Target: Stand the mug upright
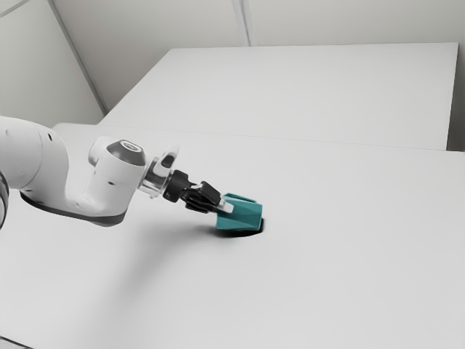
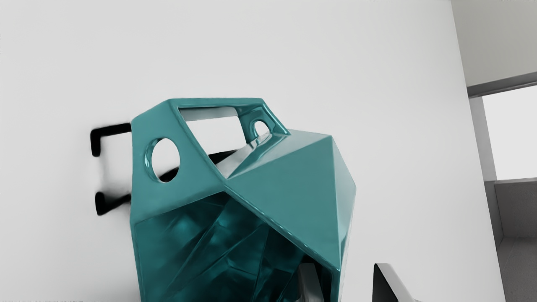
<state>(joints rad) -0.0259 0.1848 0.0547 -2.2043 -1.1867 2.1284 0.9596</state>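
My pincer (image 2: 345,282) stood spread astride the rim (image 2: 335,280) of the mug (image 2: 289,188), inner finger (image 2: 309,281) near it, outer finger (image 2: 389,282) farther off; the mug lay on its side on the desk (image 1: 334,269). Uneven contact on closing, I judged, risked rolling it before the pinch held.

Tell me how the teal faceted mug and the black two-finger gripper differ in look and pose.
The teal faceted mug is glossy and hollow; the black two-finger gripper has grey tips. The mug is tipped over, its mouth toward the gripper; the gripper slants down toward the mug, open, one finger inside the mouth, one outside. Both look angular.
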